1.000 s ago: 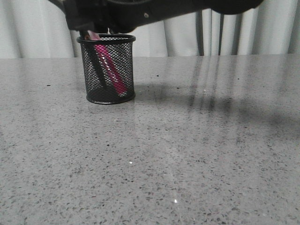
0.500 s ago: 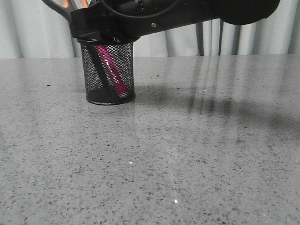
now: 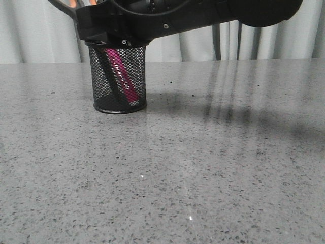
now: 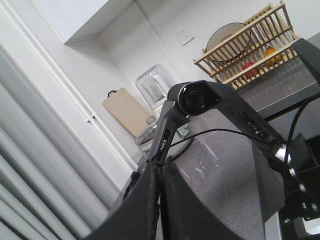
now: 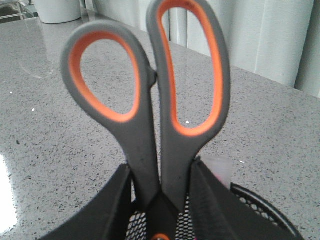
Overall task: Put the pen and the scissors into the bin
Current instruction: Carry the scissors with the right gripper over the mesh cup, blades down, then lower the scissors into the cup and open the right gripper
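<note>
The black mesh bin point(image 3: 133, 63) stands upright at the far left of the table. The pink pen point(image 3: 121, 73) leans inside it; its pale cap point(image 5: 220, 170) shows at the rim in the right wrist view. My right gripper point(image 3: 114, 38) hangs just over the bin's rim point(image 5: 270, 212), opening around the scissors point(image 5: 150, 100) below their grey-and-orange handles. The handles point(image 3: 63, 6) stick up; the dark blades point(image 3: 105, 71) reach down into the bin. My left gripper point(image 4: 161, 167) is shut and empty, raised away from the table.
The grey speckled table point(image 3: 203, 162) stretches out in front of and to the right of the bin. White curtains point(image 3: 254, 40) hang behind. My right arm point(image 3: 213, 12) crosses the top of the front view. A white container point(image 5: 57, 10) stands far off.
My right gripper has come down over the bin with the scissors, so the blades sit deeper and the handles show in the front view. Almost no motion in the last half second.
</note>
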Controlling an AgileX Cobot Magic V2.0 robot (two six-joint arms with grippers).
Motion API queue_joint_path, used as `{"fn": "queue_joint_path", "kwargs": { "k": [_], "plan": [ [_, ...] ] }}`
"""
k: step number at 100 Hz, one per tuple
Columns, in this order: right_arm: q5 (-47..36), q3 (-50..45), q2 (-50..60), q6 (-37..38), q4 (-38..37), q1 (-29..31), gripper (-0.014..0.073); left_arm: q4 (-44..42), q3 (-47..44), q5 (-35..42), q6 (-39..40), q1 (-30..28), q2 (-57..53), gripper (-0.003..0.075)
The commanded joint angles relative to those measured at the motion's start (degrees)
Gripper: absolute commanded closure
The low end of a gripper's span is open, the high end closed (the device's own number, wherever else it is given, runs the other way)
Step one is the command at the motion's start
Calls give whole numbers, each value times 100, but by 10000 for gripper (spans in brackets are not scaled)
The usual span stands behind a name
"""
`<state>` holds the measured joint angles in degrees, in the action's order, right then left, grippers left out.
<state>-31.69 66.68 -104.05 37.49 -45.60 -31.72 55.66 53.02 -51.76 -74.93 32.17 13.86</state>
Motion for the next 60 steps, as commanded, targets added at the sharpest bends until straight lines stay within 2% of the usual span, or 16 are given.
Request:
{"fn": "queue_joint_path", "kwargs": {
  "k": [1, 14, 60],
  "plan": [
    [-41, 58, 261, 68, 149, 30, 330, 277, 86, 288, 80, 37, 131, 739],
    [-190, 58, 261, 103, 164, 30, 265, 277, 86, 288, 80, 37, 131, 739],
    [-368, 58, 819, 103, 201, 160, 265, 105, 86, 306, 80, 37, 131, 739]
  ]
}}
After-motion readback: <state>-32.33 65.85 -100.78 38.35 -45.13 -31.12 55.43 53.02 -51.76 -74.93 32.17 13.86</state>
